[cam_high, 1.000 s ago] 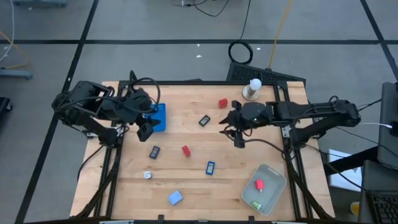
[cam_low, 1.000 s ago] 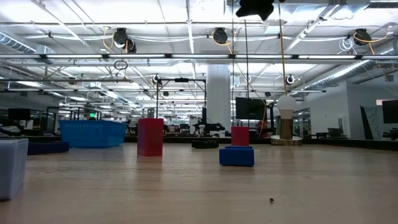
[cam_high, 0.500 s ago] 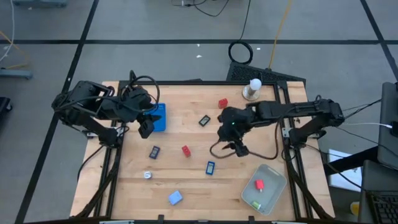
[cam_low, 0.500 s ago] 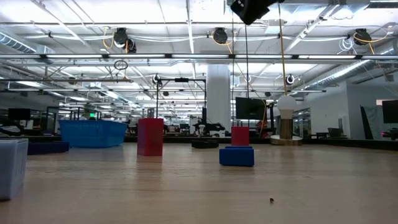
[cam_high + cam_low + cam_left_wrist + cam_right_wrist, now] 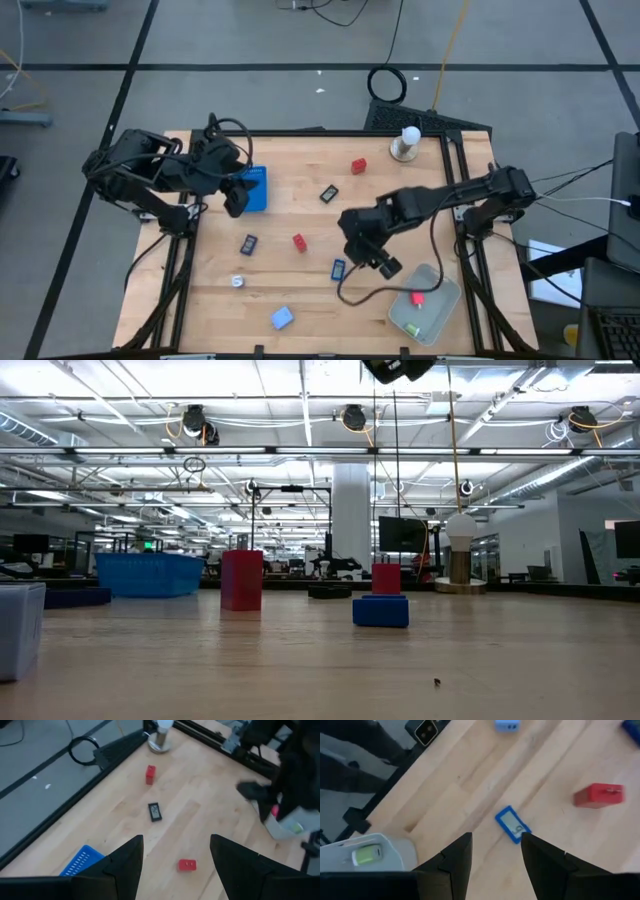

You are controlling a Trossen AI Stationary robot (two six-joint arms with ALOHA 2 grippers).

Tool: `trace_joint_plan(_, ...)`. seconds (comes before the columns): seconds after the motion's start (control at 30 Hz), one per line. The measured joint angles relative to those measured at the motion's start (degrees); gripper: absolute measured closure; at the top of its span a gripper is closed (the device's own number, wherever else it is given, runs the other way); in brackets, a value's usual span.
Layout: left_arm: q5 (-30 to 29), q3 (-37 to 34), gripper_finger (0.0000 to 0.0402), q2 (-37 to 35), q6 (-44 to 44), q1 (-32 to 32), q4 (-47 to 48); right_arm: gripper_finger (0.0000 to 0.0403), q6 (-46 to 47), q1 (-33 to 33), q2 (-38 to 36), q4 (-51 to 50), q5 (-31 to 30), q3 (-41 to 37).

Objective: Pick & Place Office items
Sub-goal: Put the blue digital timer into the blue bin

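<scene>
The office items lie scattered on the wooden table: a red block [image 5: 358, 166], a black clip [image 5: 328, 193], a second red block [image 5: 298, 241], a dark piece [image 5: 248, 243], a blue piece [image 5: 338, 268], a silvery-white piece [image 5: 238, 281] and a light blue block [image 5: 282, 317]. A red piece [image 5: 417, 296] and a green one [image 5: 412, 328] lie in the translucent tray [image 5: 440, 285]. My right gripper [image 5: 358, 258] hangs open above the table, and the blue piece [image 5: 512, 824] lies just ahead of its fingers. My left gripper [image 5: 235, 205] waits open beside the blue basket [image 5: 255, 188].
The white knob-topped stand [image 5: 405, 143] is at the far right corner. The tray sits at the near right corner, close to my right arm. The blue basket stands at the left by my left arm. Bare wood shows between the items.
My right gripper has swung from the far right part of the table, near the red block, toward the near edge, ending over the blue piece beside the tray. Nothing on the table has moved.
</scene>
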State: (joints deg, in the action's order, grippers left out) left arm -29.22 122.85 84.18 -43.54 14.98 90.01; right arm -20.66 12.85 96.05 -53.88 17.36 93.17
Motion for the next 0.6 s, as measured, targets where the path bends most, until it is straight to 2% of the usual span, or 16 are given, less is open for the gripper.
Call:
trace_joint_plan(0.1, -0.5, 0.0, 0.0172, 0.02, -1.02, 0.0, 0.01, 0.0243, 0.21, 2.23, 2.6, 1.58, -6.22, -0.05)
trace_joint_plan(0.2, -0.58, 0.0, 0.0172, 0.02, -2.08, 0.0, 0.01, 0.0243, -0.07, 4.62, 4.01, 6.57, -13.73, -0.07)
trace_joint_plan(0.3, -0.56, 0.0, 0.0172, 0.02, -3.14, 0.0, 0.01, 0.0243, 2.17, 6.72, 4.28, 13.01, -18.56, -0.07)
trace_joint_plan(0.43, -0.37, 0.0, 0.0172, 0.02, -3.78, 0.0, 0.01, 0.0243, 4.87, 8.82, 3.7, 20.95, -19.34, -0.07)
trace_joint_plan(0.6, -0.27, 0.0, 0.0172, 0.02, -4.15, 0.0, 0.01, 0.0243, 1.88, 10.82, 2.54, 27.82, -20.54, -0.04)
